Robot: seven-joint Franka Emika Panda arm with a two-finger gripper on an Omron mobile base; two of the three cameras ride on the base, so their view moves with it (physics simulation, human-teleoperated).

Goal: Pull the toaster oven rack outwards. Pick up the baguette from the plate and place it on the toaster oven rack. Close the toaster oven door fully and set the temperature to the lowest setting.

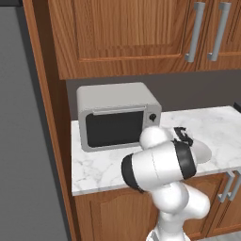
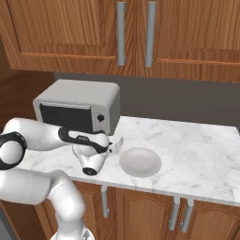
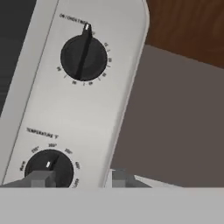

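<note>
The light-grey toaster oven [image 1: 117, 99] stands at the left end of the counter, its toaster oven door [image 1: 113, 129] shut with the silver handle along the top. The rack and the baguette are hidden. An off-white plate [image 2: 140, 161] lies bare to the oven's right. My gripper [image 2: 117, 143] hovers low by the oven's right front corner, between oven and plate. In the hand view the gripper [image 3: 82, 179] is open, facing the control panel. Its left fingertip [image 3: 41, 178] overlaps the lower temperature knob [image 3: 49, 168], and nothing sits between the fingers. The upper knob [image 3: 83, 58] is farther off.
Wooden wall cabinets [image 1: 141, 33] hang over the oven, and a tall wooden panel [image 1: 47, 117] bounds it on the left. The marble counter [image 2: 197, 150] stretches right of the plate. My own arm [image 1: 160, 164] blocks part of the left base view.
</note>
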